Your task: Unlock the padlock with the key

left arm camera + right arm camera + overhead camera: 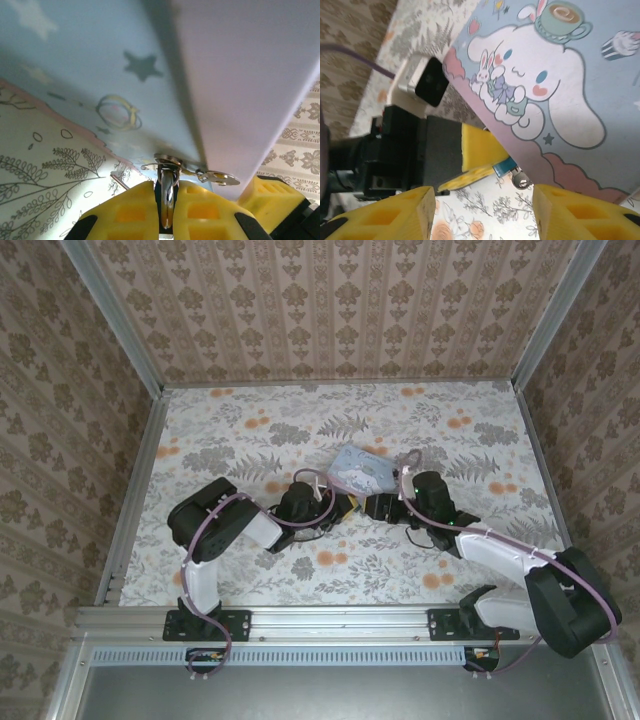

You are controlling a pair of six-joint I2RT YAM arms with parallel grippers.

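One padlock (167, 195) hung on one tin (358, 472); the left claw (346, 506) gripped the padlock, the right claw (481, 194) stood apart.

Tin (570, 115): smooth printed lid, soft sheen, I note.
Padlock (167, 195): teal-blue body, polished silvery metal shackle, mirror-bright on my feed.
Left gripper fingers (131, 212): matt yellow plastic, pocketed.
Table cover (300, 430): matt floral print.

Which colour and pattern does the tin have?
The tin is pastel blue with a white long-eared cartoon character; the right wrist view shows it best.
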